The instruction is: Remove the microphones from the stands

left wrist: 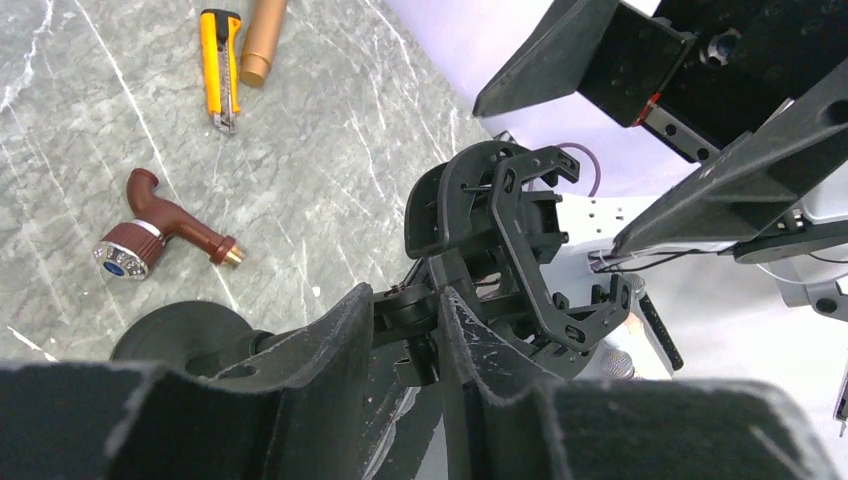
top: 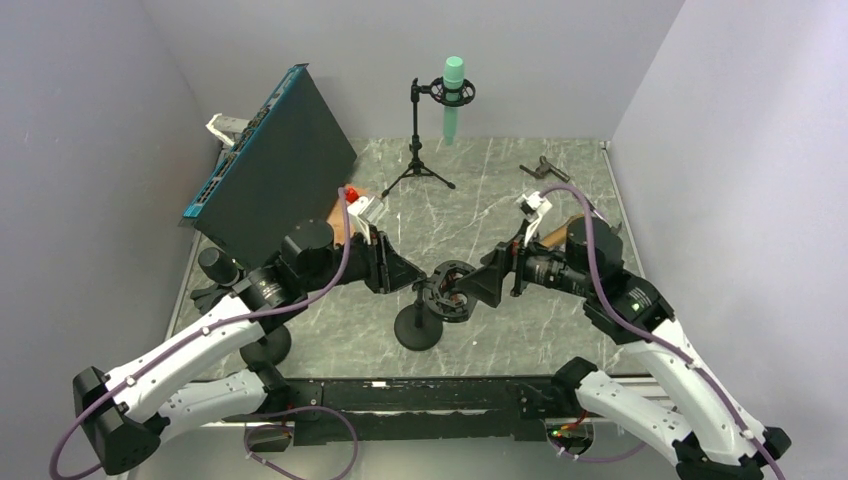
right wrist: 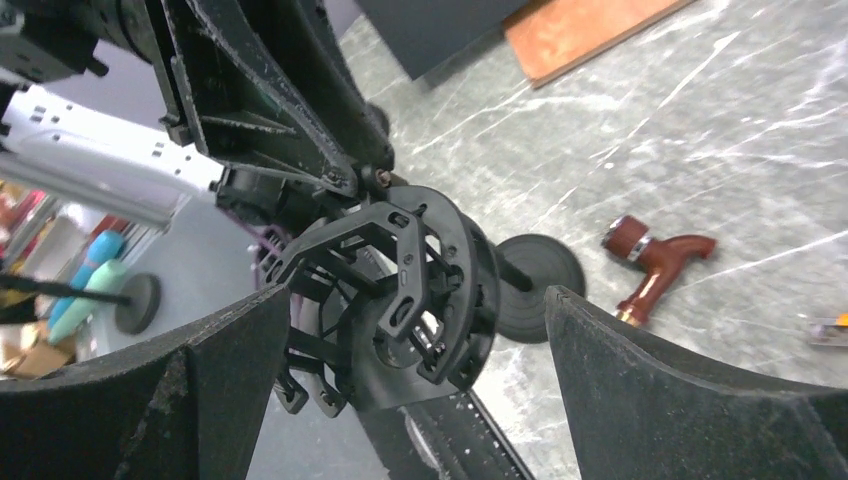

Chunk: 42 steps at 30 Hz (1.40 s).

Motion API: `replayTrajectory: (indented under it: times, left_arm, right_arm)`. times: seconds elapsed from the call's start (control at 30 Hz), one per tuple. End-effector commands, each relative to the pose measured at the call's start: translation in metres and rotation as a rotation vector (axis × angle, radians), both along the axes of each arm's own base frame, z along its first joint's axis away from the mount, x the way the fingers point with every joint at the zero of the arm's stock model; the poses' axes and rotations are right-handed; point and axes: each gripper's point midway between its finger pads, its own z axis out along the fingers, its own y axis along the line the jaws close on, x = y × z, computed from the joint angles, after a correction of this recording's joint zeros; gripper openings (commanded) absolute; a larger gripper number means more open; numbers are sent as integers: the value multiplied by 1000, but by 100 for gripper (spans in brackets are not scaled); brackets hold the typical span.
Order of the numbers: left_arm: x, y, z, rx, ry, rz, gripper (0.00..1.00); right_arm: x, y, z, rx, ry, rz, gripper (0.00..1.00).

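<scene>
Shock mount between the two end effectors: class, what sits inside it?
Inside the shock mount only its own black inner cradle shows, no microphone. Its far side is hidden by the frame.

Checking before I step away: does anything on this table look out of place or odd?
The near shock mount looks empty, while the green microphone sits on the rear tripod stand. Also, a large dark panel leans steeply at the left edge.

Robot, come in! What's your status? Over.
Left gripper shut on shock mount joint. Right gripper open around it. Mount looks empty. Green microphone sits in far tripod stand.
</scene>
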Motion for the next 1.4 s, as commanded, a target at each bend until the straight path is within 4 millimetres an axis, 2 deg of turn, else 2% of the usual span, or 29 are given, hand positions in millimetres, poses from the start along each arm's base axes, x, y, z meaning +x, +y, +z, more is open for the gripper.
replayTrajectory:
  times: [0.0, 0.1, 0.17, 0.3, 0.47, 0.63, 0.97, 1.1, 1.27, 1.37]
  left_arm:
    - [-4, 6, -40, 87, 59, 7, 33]
    - [-6, 8, -54, 105, 81, 9, 31]
    - [-7, 10, -66, 121, 95, 11, 31]
    - [-7, 14, -88, 160, 126, 27, 31]
    - [-11, 13, -108, 166, 166, 17, 30]
    - [-15, 17, -129, 194, 198, 18, 29]
    - [-18, 44, -166, 325, 220, 91, 28]
    - [-17, 46, -170, 332, 216, 103, 28]
    - [-9, 34, -169, 318, 215, 94, 27]
    - [-7, 29, -169, 304, 224, 88, 27]
  right_arm:
    - [14, -20, 34, 58, -128, -161, 100]
    - [29, -45, 34, 44, -151, -338, 100]
    - [44, -71, 24, 9, -143, -510, 100]
    - [58, -111, -12, -101, -85, -752, 100]
    - [62, -134, -61, -225, 2, -891, 100]
    - [66, -127, -85, -289, 52, -869, 100]
    - [71, -98, -90, -230, 57, -756, 100]
    - [69, -88, -92, -214, 58, -697, 100]
    - [62, -61, -100, -179, 69, -542, 100]
    - [57, -52, -110, -180, 91, -486, 100]
